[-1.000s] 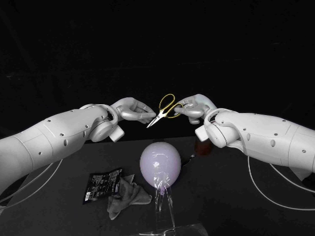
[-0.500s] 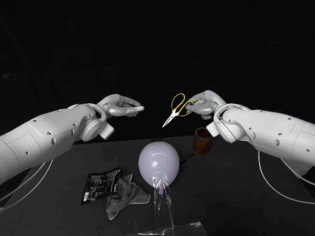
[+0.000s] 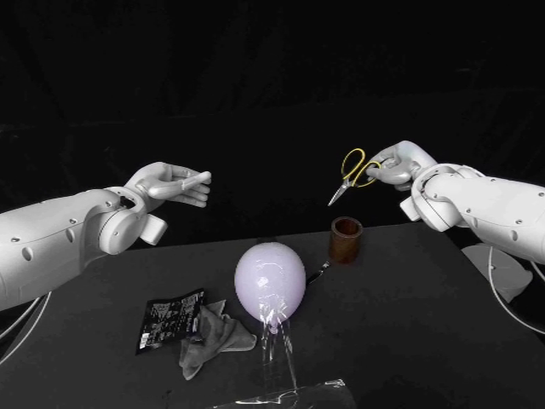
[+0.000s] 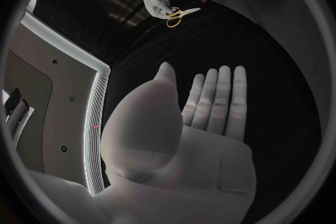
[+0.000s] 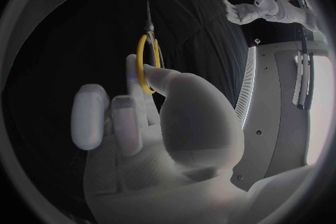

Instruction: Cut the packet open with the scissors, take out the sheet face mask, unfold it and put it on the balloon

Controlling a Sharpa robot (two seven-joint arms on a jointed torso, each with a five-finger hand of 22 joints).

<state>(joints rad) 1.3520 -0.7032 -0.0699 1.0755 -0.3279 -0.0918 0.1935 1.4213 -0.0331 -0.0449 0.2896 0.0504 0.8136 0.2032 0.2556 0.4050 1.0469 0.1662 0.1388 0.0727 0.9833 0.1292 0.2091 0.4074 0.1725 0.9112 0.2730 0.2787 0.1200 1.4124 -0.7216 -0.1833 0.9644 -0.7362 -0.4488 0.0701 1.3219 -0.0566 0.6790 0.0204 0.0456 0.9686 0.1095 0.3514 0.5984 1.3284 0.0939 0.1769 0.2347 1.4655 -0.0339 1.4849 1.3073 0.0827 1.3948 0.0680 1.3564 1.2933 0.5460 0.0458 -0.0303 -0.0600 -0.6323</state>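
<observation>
Scissors point(image 3: 350, 175), yellow-handled steel, are being gripped by the right hand point(image 3: 399, 165), the left hand point(image 3: 174, 183) being held open; tips are best lowered straight into the brown tube point(image 3: 345, 243) below.

No text can be read (pale print on the packet point(image 3: 172, 321) is too small).

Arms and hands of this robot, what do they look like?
The left arm and right arm wear smooth, rounded white shells dotted with small dark holes, and thin white cables loop beneath them. The left hand and right hand are pale grey, with slim, human-like fingers.
</observation>
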